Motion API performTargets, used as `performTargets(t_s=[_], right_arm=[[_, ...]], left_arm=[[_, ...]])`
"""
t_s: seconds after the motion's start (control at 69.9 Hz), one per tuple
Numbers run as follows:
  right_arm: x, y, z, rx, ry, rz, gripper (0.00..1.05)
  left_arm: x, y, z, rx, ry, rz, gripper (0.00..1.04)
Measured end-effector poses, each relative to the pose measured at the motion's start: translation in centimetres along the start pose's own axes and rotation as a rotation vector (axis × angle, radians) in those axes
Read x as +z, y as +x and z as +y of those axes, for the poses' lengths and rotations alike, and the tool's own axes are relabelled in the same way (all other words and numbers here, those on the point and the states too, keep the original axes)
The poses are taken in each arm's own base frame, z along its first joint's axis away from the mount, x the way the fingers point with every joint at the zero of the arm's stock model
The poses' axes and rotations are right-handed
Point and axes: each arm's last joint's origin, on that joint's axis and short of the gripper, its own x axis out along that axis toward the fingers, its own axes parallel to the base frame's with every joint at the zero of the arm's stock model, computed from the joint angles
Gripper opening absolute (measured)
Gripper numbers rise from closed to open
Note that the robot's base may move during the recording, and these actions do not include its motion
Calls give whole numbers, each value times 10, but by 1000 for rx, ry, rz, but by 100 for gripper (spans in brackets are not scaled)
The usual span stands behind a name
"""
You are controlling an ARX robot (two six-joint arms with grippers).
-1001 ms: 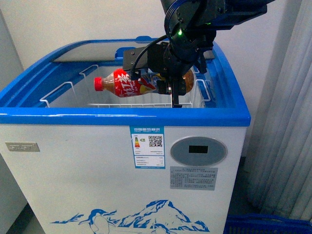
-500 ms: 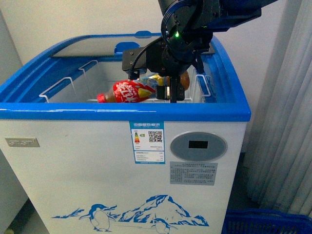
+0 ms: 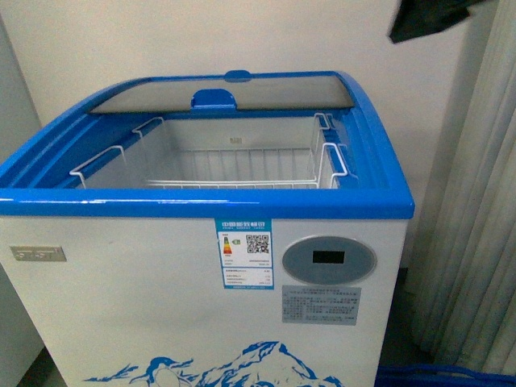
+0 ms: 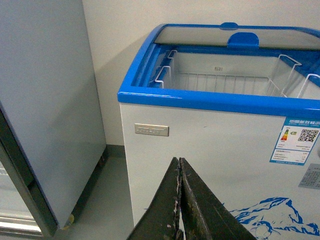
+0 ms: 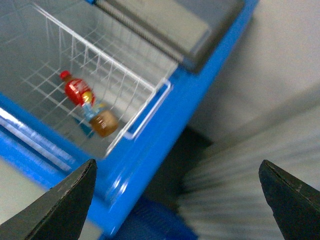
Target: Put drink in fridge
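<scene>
The drink [image 5: 89, 107] lay on its side in the wire basket [image 5: 131, 80] inside the fridge [image 3: 201, 201], whose glass lid [image 3: 242, 91] was slid back; the right gripper [image 5: 177, 200] was spread wide and empty above it. The left gripper [image 4: 180, 200] was pressed together, low before the fridge front, beside a grey cabinet [image 4: 45, 100].

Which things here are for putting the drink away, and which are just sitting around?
For the job:
- fridge, lid slid back
- drink bottle, lying in the wire basket
- right gripper, open

Just there:
- tall grey cabinet
- left gripper, shut
- curtain
</scene>
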Motion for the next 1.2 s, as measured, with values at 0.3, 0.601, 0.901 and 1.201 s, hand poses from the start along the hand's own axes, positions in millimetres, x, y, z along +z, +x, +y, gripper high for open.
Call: performTargets(t_s=[0.3,0.601,0.901,1.201], right_arm=[[-128,-144,15,-249,359,-411,69],[-210,-138,52,-247,367,-437,15],[-239,-133,64,-248,367,-455,3],[-256,-130,71,-250,367,-456,3]], left_arm=[[0,0,0,0,0,0,3],[0,0,0,-1,0,-1,3],[0,0,0,0,0,-1,3],[0,0,0,0,0,-1,3]])
